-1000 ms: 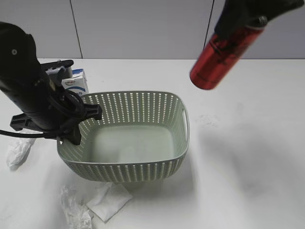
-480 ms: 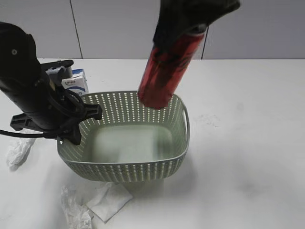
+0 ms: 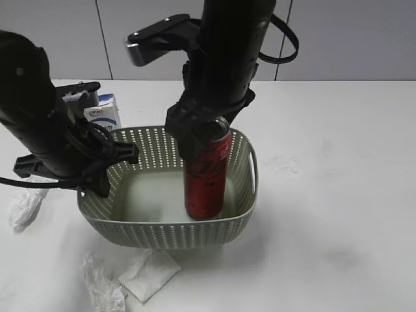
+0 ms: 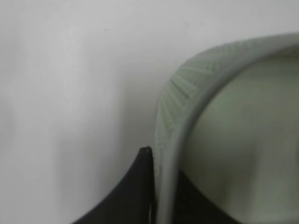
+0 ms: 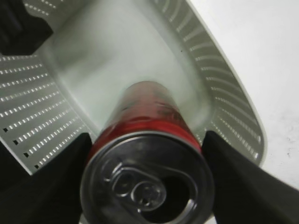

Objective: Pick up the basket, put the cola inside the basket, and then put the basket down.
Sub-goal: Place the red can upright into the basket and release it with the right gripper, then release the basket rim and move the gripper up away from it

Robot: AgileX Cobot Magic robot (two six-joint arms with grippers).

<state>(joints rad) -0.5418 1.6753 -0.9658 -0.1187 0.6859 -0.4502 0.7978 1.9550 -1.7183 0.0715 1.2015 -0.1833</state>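
The sage-green basket sits at centre left. My left gripper is shut on its left wall; the left wrist view shows one black finger on each side of the basket's rim, with the left gripper clamping it. My right gripper is shut on the cola and holds it upright inside the basket, its bottom at or near the floor. The right wrist view looks down on the silver top of the cola, between the fingers of the right gripper, with the basket's wall around it.
A white-and-blue milk carton stands behind the basket's left corner. Crumpled plastic lies at the left and front left. A white tissue lies by the basket's front edge. Bare white table lies to the right.
My right gripper has swung the cola from high on the right, tilted, leftward and down into the basket, where it is upright. The left arm and basket have not moved.
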